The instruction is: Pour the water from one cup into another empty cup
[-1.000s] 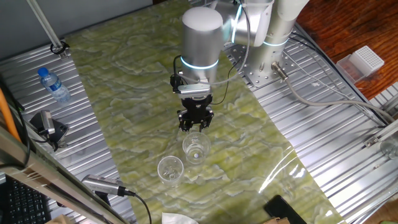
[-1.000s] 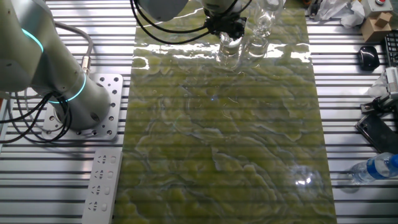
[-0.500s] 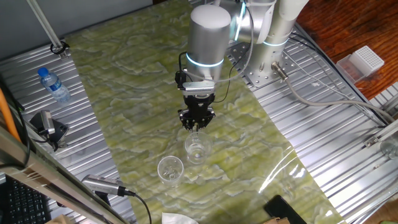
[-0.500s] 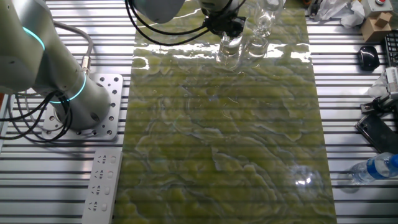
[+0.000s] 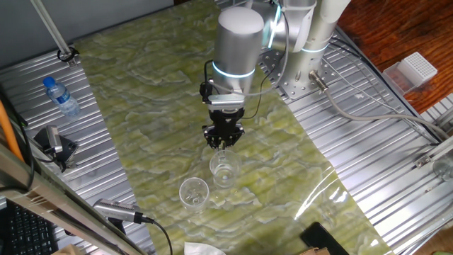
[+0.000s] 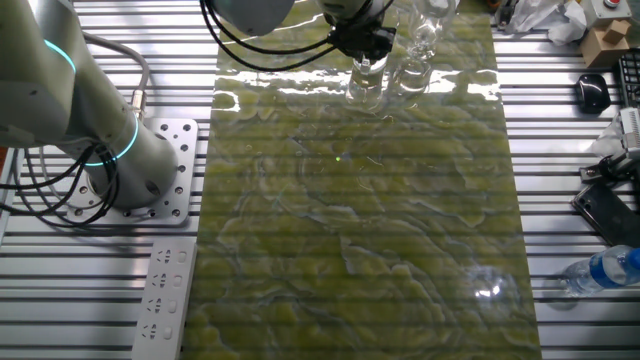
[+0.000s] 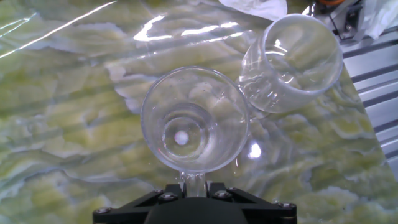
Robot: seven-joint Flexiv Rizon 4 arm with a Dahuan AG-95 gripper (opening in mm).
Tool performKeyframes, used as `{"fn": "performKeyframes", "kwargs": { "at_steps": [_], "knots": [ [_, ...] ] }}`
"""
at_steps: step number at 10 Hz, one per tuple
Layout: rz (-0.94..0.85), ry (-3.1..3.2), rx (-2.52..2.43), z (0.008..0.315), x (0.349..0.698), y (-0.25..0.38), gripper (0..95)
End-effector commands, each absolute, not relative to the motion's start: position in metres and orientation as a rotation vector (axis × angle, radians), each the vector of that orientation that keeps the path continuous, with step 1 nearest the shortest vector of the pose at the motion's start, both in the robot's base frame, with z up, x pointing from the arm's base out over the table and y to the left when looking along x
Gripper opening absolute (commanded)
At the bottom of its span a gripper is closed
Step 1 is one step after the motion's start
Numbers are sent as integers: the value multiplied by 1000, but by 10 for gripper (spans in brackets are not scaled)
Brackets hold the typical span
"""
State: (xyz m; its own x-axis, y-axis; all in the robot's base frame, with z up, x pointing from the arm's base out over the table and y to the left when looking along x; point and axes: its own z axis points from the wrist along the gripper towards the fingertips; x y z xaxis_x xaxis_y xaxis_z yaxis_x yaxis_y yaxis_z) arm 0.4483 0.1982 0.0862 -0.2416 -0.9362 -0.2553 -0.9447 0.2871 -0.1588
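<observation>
A green-and-cream marbled mat [image 5: 156,99] covers the middle of the ribbed metal table [image 5: 368,142], and the silver robot arm [image 5: 237,35] reaches down over it. Its black two-finger gripper [image 5: 223,144] sits at the rim of the nearer clear glass cup [image 5: 224,168]; in the hand view the cup's clear handle runs between the fingertips, so the claw looks narrowly closed on that handle. This cup stands upright on the mat, and the water [image 7: 186,140] in it is barely discernible. A second clear glass cup [image 5: 193,192], also upright, stands just beside it. A small blue-capped plastic bottle [image 5: 60,96] lies well apart on the table.
</observation>
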Motion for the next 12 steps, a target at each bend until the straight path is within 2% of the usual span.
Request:
{"fn": "performKeyframes", "kwargs": {
  "at_steps": [1,3,4,12],
  "knots": [
    [51,2263,-1720,81,449,200,190],
    [50,2265,-1711,80,449,200,190],
    [50,2269,-1701,80,449,200,0],
    [59,2292,-1672,88,450,199,0]
  ]
}}
